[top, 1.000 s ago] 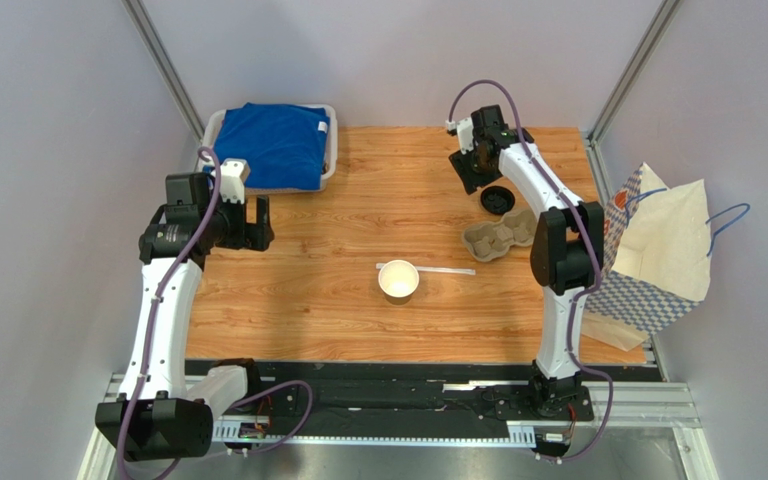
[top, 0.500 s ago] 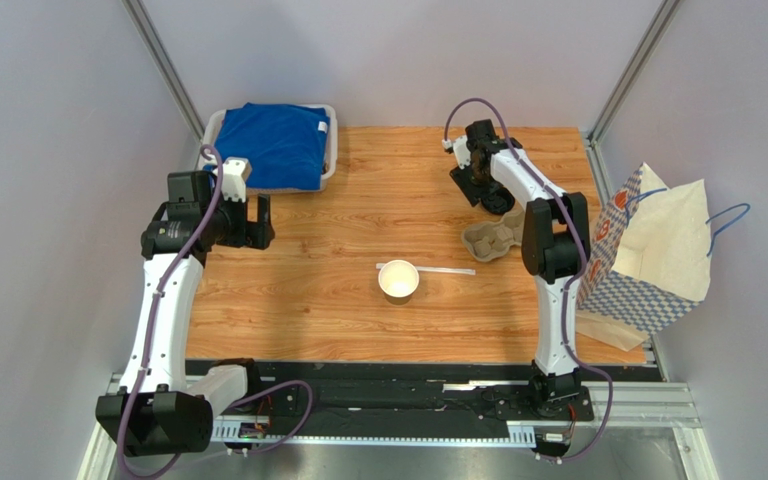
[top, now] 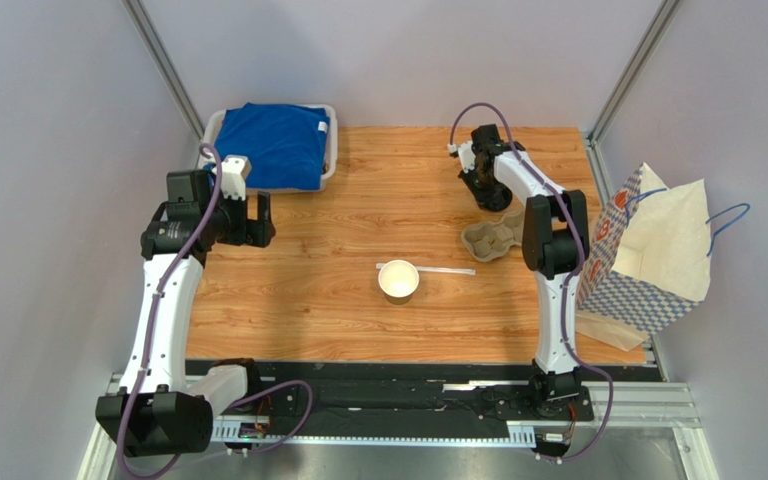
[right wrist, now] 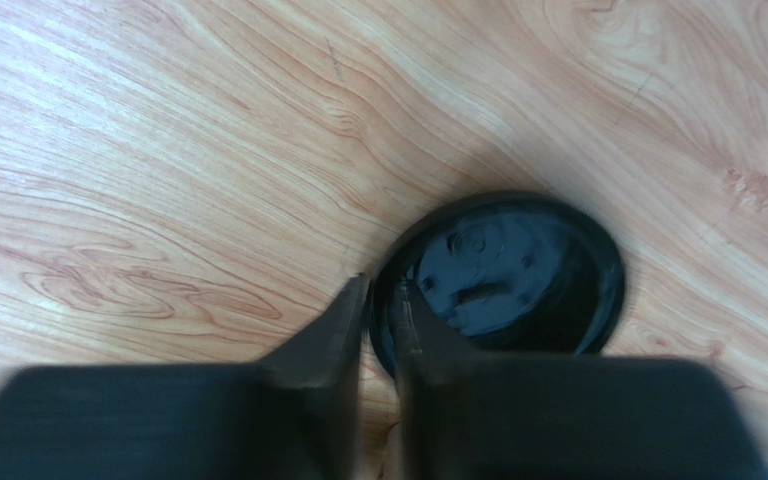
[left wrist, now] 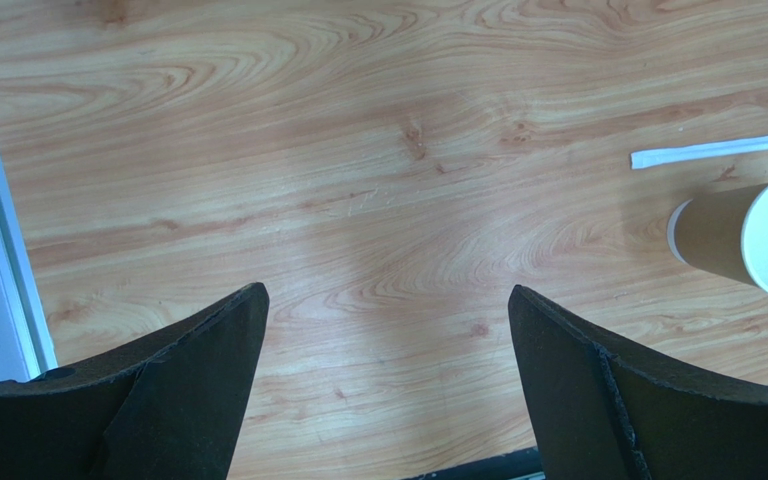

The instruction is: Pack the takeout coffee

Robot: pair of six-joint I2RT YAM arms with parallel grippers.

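The tan paper cup (top: 398, 279) stands open, white inside, at mid-table; it also shows at the right edge of the left wrist view (left wrist: 748, 238). Its round black lid (right wrist: 518, 270) lies apart on the wood at the far right, mostly hidden under my right gripper (top: 487, 193) in the top view. In the right wrist view my right gripper (right wrist: 383, 283) pinches the lid's near rim, one finger outside and one inside, with the jaws almost together. My left gripper (left wrist: 386, 292) is wide open and empty above bare wood, left of the cup (top: 255, 221).
A thin white wrapped straw (top: 446, 270) lies just behind the cup (left wrist: 718, 150). A brown pulp cup carrier (top: 498, 237) sits near the lid. A checked paper bag (top: 658, 250) stands open at the right edge. A white bin with blue cloth (top: 278, 145) is at the far left.
My right gripper has come down from above the table onto the black lid and closed on its rim. The left arm and the cup have not moved.
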